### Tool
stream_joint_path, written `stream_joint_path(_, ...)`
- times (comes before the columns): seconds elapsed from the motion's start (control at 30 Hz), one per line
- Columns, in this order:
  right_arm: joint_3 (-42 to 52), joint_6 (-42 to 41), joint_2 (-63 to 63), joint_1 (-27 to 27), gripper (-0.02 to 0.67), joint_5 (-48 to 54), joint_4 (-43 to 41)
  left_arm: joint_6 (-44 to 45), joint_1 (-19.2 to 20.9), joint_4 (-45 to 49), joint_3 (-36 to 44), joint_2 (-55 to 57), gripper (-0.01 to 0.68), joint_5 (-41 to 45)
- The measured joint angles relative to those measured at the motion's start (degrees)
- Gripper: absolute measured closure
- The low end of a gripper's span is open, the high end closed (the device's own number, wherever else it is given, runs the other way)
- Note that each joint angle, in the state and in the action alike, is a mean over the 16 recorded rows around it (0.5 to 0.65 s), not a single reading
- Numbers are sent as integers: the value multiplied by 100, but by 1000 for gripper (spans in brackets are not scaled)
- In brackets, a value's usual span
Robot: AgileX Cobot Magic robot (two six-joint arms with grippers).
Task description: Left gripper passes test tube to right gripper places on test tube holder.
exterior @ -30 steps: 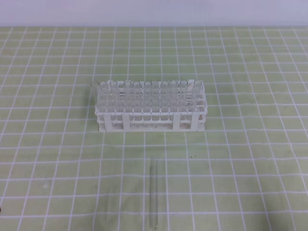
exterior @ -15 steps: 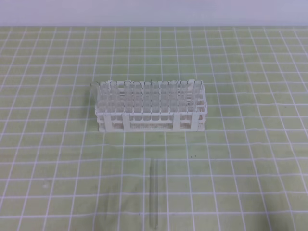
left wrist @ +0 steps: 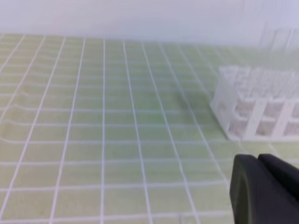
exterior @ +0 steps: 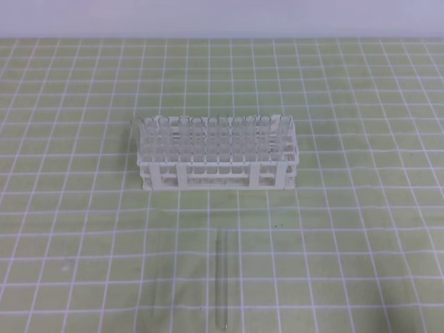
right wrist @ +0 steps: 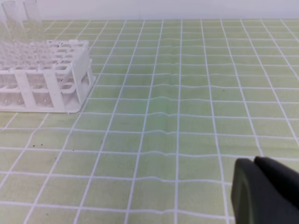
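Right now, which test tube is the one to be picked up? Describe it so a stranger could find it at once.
Start at the white test tube holder standing in the middle of the green gridded mat, filled with upright clear tubes. Go toward the near edge of the mat: the test tube lies there flat and alone, pointing toward the holder. It is the only tube lying down outside the rack.

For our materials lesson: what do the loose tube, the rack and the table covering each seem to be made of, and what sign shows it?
Test tube: clear glass or plastic, glossy; the grid lines show through it.
Test tube holder: opaque white, probably moulded plastic; a thin, even lattice with a matte look.
Table covering: looks like a soft green mat printed with white lines; the right wrist view shows it rippling.
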Motion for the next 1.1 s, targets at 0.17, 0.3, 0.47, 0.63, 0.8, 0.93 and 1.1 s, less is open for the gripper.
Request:
stream_joint_path(0.17,0,0,0,0,665,-327,248,-8,0,-483,8,-11,675,-499)
stream_joint_path(0.3,0,0,0,0,665,-823,635,-3,0,-845,0,0,675,-775)
stream_joint_path(0.47,0,0,0,0,665,-1547,1280,-13,1,-1212,0,22,675,-970)
stream_joint_path(0.63,0,2,0,0,665,-2114,1830,-96,0,-1388,8,12,675,-944)
stream_joint_path(0.8,0,8,0,0,665,-2260,2120,-188,2,-1482,-15,46,675,-805)
stream_joint_path(0.93,-23,11,1,0,665,-2029,2257,-318,2,-1570,-52,76,675,-721)
stream_joint_path(1.1,-247,15,162,0,665,-1566,2403,-447,1,-1637,-197,248,675,-534)
